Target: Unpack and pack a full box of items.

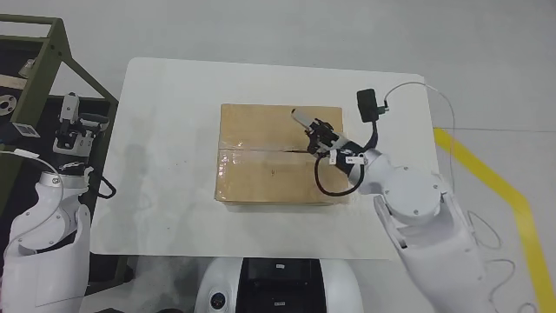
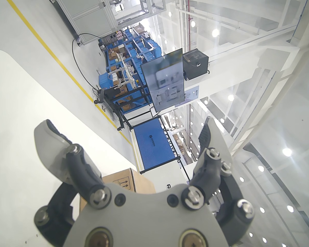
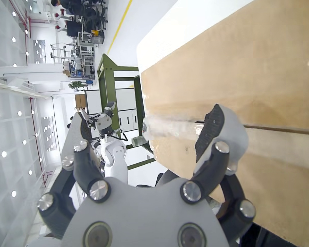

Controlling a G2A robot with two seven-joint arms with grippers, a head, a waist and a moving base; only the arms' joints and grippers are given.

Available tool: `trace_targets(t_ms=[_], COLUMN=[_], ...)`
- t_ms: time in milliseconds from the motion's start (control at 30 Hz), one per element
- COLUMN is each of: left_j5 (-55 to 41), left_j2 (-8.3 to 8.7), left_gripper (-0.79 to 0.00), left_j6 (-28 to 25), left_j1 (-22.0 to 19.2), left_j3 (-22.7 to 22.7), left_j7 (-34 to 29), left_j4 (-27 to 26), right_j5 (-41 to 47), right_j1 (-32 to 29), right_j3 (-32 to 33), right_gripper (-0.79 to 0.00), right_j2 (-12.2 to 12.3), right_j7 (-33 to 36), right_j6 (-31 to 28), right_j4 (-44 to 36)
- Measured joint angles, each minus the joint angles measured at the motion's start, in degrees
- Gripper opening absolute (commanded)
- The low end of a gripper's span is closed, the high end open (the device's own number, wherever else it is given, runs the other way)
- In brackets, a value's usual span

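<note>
A closed cardboard box (image 1: pixel 269 152) sits in the middle of the white table (image 1: pixel 165 139); its corner (image 2: pixel 130 181) also shows in the left wrist view. A strip of wrinkled clear tape (image 3: pixel 170 129) runs along the centre seam of the box (image 3: pixel 247 65). My right gripper (image 1: pixel 314 130) (image 3: pixel 149 129) is open over the seam near the box's right end, with one fingertip (image 3: pixel 213 129) down at the tape and the other off the surface. My left gripper (image 1: pixel 74 126) (image 2: pixel 128 129) is open beyond the table's left edge, holding nothing.
A small black device (image 1: pixel 367 104) with a white cable is mounted on my right arm, right of the box. A green metal rack (image 1: pixel 52 52) and a dark cart stand left of the table. Bare table surrounds the box on all sides.
</note>
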Motion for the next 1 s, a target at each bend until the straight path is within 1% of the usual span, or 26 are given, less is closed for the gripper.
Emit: trace_targets(t_ms=[67,133,267,433,633,800,1000], left_j5=[0.0,0.0,0.0,0.0,0.0,0.0,0.0], left_j2=[0.0,0.0,0.0,0.0,0.0,0.0,0.0], left_gripper=[0.0,0.0,0.0,0.0,0.0,0.0,0.0], left_j6=[0.0,0.0,0.0,0.0,0.0,0.0,0.0], left_j1=[0.0,0.0,0.0,0.0,0.0,0.0,0.0], left_j3=[0.0,0.0,0.0,0.0,0.0,0.0,0.0], left_j7=[0.0,0.0,0.0,0.0,0.0,0.0,0.0], left_j4=[0.0,0.0,0.0,0.0,0.0,0.0,0.0], right_j5=[0.19,-0.44,-3.7,-3.25,-1.36,3.72,8.76], right_j1=[-0.81,-0.81,0.41,1.5,6.86,12.19,16.76], right_j3=[0.88,1.14,1.42,1.59,-2.37,-7.04,-12.35], right_gripper=[0.0,0.0,0.0,0.0,0.0,0.0,0.0], right_j2=[0.19,0.49,1.2,1.48,0.81,-0.42,-1.91], right_j7=[0.46,2.37,7.39,10.19,11.04,11.47,11.73], right_j6=[-1.05,-3.45,-7.56,-10.69,-14.09,-16.4,-17.99], right_j4=[-1.15,-1.35,-0.78,0.67,6.83,12.25,17.55])
